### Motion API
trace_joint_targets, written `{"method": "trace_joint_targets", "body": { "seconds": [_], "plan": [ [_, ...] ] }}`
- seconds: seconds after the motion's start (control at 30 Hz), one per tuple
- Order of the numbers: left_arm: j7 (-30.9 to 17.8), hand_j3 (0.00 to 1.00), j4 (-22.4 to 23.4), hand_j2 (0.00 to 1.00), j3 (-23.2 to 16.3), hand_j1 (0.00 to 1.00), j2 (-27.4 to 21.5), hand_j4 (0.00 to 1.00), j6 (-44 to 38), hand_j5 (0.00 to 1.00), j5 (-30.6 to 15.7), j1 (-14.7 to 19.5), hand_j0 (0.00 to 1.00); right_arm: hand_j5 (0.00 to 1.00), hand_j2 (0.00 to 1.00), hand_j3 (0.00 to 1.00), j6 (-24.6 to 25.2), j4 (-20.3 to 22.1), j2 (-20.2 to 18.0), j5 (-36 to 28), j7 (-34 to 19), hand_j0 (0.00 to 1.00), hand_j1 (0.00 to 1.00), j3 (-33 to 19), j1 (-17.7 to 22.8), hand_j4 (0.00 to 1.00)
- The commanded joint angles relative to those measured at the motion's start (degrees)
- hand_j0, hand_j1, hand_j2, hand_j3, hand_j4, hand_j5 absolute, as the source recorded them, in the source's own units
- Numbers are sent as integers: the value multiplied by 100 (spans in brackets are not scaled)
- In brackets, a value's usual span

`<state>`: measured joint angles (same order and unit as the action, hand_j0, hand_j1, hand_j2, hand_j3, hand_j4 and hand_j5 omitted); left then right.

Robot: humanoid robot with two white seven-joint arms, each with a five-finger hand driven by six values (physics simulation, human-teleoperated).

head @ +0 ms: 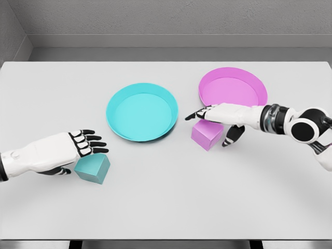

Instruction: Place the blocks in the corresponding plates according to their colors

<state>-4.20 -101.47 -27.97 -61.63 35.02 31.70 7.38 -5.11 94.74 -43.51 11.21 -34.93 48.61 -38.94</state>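
The cyan block (93,169) sat on the white table (166,207) toward the front left, resting flat and slightly turned, well short of the cyan plate (141,111) that lay near the table's middle. The left hand (62,150) hovered just over and behind this block's upper left edge. Its fingers (91,144) were stretched out nearly straight and a little fanned, pointing right, with the dark fingertips reaching over the block's top; the thumb curled below near the block's left side. The fingers were not wrapped around the block, and whether they touched it could not be told.

The pink block (207,134) stood just in front of the pink plate (233,89), close to that plate's near rim and to the right of the cyan plate. Both plates were apart from each other, and neither held a block. The right hand (223,116) reached in from the right, lying directly above the pink block. Its fingers (199,114) were extended leftward, close together and fairly straight, passing over the block's top, while the thumb (232,136) hung down on the block's right side. The hand was spread over the block rather than closed on it; contact with its top face could not be made out.
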Motion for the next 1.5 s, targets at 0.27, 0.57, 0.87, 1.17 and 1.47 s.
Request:
{"method": "trace_joint_targets", "body": {
  "seconds": [0.27, 0.57, 0.87, 1.17, 1.47],
  "plan": [
    [-19, 100, -31, 100, -25, 100, 203, 100, -2, 100, -50, -88, 100, 100, 100, 100, 133, -272, 194, -13, 4, 100, 100, 333, -158, 100],
    [-450, 100, -22, 100, -42, 100, 300, 100, -2, 100, 12, -79, 100, 64, 64, 64, 98, -237, 185, 75, -7, 64, 64, 351, -158, 64],
    [-599, 100, -22, 100, -51, 100, 265, 100, -2, 100, 47, 97, 100, 64, 64, 64, 107, -167, 150, 83, -7, 64, 64, 263, -246, 64],
    [-599, 88, -31, 88, -60, 88, 283, 88, -2, 88, 179, 185, 88, 64, 64, 64, 116, 114, 132, 83, -7, 64, 64, -98, -422, 64],
    [-599, 58, -31, 58, -69, 58, 292, 58, -2, 58, 179, 193, 58, 62, 62, 62, 362, -237, 159, 83, -7, 62, 62, -344, -685, 62]
  ]
}}
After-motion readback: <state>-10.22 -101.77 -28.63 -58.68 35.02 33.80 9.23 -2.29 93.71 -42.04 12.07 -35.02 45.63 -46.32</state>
